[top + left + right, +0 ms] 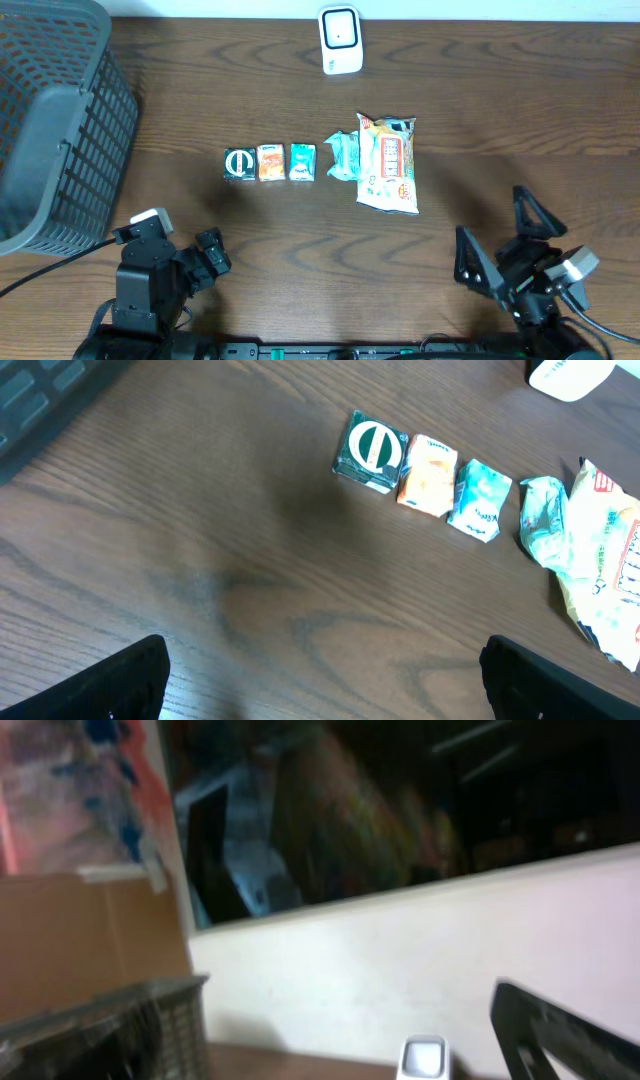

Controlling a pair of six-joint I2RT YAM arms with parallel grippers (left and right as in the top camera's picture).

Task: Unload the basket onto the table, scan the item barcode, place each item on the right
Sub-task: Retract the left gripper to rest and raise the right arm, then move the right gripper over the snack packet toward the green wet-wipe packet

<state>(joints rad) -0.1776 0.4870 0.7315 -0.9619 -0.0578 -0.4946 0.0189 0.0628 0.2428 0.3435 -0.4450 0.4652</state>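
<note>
Basket [60,130]: far-left edge.
Packet row [300,162]: centre, open tabletop [330,250] around.
L gripper [212,255], R gripper [500,235]: jaws apart, near edge.

basket [50,120]: left edge of surface [520,120] | scanner [340,40]: back centre, behind row | row mid-surface, left to right: box [239,163], three packets [302,162], bag [388,163]

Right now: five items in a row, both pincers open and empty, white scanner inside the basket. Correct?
No. The scanner stands at the far edge of the table, beyond the items, not inside the basket; the overhead view shows it. The rest is right.
</note>
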